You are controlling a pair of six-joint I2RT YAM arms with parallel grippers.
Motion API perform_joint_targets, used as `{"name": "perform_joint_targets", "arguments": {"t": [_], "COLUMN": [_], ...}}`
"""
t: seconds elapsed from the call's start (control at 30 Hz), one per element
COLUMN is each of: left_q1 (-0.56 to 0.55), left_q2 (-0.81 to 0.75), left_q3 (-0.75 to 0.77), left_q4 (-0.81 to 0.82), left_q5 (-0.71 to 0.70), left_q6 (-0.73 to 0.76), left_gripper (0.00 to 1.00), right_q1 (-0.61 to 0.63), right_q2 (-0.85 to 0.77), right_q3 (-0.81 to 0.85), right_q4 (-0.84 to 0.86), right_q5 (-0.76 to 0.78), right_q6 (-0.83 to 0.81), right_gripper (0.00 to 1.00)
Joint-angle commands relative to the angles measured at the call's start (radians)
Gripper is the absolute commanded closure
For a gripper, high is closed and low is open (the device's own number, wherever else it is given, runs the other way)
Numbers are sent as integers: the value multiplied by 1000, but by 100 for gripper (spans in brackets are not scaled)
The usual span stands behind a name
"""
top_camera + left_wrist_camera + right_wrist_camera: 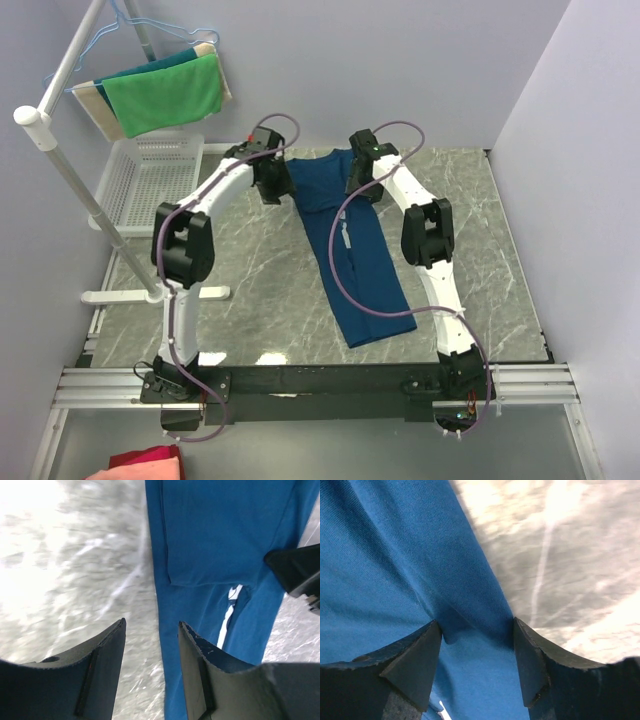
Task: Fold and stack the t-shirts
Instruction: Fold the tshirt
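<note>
navy t-shirt [360,262], far end partly behind arms; left gripper [150,625], right gripper [475,622] spread, clamping nothing.

I record the left arm [184,246] and the right arm [428,232] both reaching forward from their bases, elbows bent and raised, forearms angled inward toward each other. The two wrists point down and sit near one another at the far end of the reach. The left claw [272,186] [150,626] has its fingers [107,647] spread, with a clear gap between them. The right claw [359,186] [476,626] is likewise spread wide, its fingertips [525,640] well apart.
</note>
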Motion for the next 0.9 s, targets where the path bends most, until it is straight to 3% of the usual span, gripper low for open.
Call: {"name": "perform_joint_targets", "arguments": {"t": [0.0, 0.27, 0.5, 0.7, 0.87], "left_q1": [-50, -125, -162, -167, -168], "left_q2": [72, 146, 135, 164, 236], "left_q3": [105, 141, 104, 145, 211], "left_q4": [-31, -60, -85, 1, 56], "left_q5": [-3, 3, -28, -26, 36], "left_q6": [12, 5, -21, -41, -53], "left_gripper": [48, 49, 49, 48, 47], "right_q1": [-37, -43, -71, -72, -71], "right_q2": [7, -5, -11, -206, -293], "right_q3": [-9, 32, 32, -93, -56], "right_q4": [-101, -119, -26, 160, 143], "right_q5": [58, 106, -11, -28, -26], "right_q6": [57, 150, 202, 172, 133], "right_gripper": [36, 37, 45, 44, 42]}}
